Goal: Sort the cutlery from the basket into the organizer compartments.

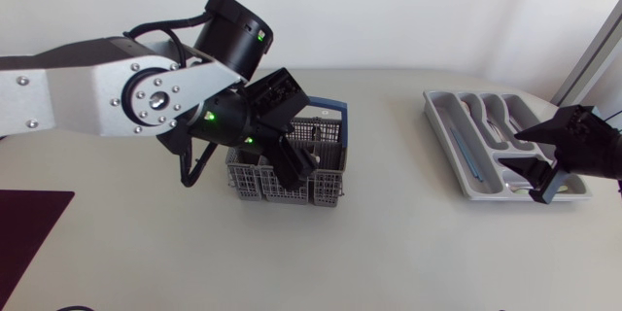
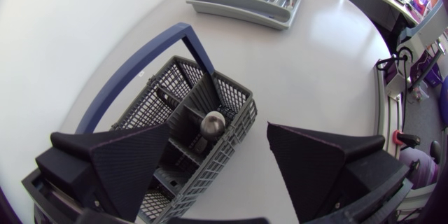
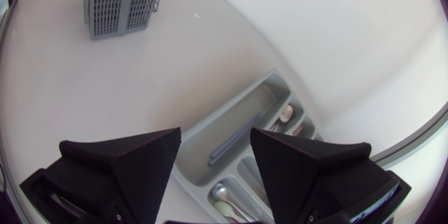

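Mid-frame in the head view, a grey mesh basket (image 1: 326,192) with a blue handle, half hidden beneath the left arm. Inside it, a round metal utensil end (image 2: 213,121). At right, a grey organizer (image 1: 437,117) holding spoons (image 3: 222,194) and a long bluish piece (image 3: 234,140). Left gripper (image 1: 292,167) angled down over the basket, fingers spread, nothing held. Right gripper (image 1: 537,163) over the organizer's lower right end, likewise released. Pale table (image 1: 389,253); dark mat (image 1: 29,238) at lower left.

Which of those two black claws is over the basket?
The left gripper, on the arm entering from the left, is above the basket; the right gripper hangs by the cutlery organizer.
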Motion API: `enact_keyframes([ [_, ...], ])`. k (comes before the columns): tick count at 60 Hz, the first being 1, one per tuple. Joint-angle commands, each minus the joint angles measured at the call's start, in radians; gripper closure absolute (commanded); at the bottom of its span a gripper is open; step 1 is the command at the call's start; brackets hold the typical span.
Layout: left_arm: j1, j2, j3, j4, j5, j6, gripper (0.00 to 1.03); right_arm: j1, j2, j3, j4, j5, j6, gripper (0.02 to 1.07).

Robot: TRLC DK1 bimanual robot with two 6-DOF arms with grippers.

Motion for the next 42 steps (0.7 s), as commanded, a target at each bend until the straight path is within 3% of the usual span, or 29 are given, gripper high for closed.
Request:
enact_keyframes([
  [1,0.017,0.008,0.010,-0.009,-0.010,0.029,0.07,0.108,-0.056,0.030,-0.058,0.039,0.206,0.34],
  [17,0.034,-0.033,-0.102,0.032,-0.010,0.069,0.07,0.474,-0.079,0.132,-0.195,0.163,0.617,0.35],
  [29,0.050,-0.072,-0.209,0.129,-0.012,0.114,0.07,0.703,-0.009,0.221,-0.248,0.163,0.856,0.45],
  [42,0.063,-0.098,-0.269,0.189,-0.010,0.130,0.07,0.822,0.145,0.332,-0.276,0.127,1.022,0.50],
])
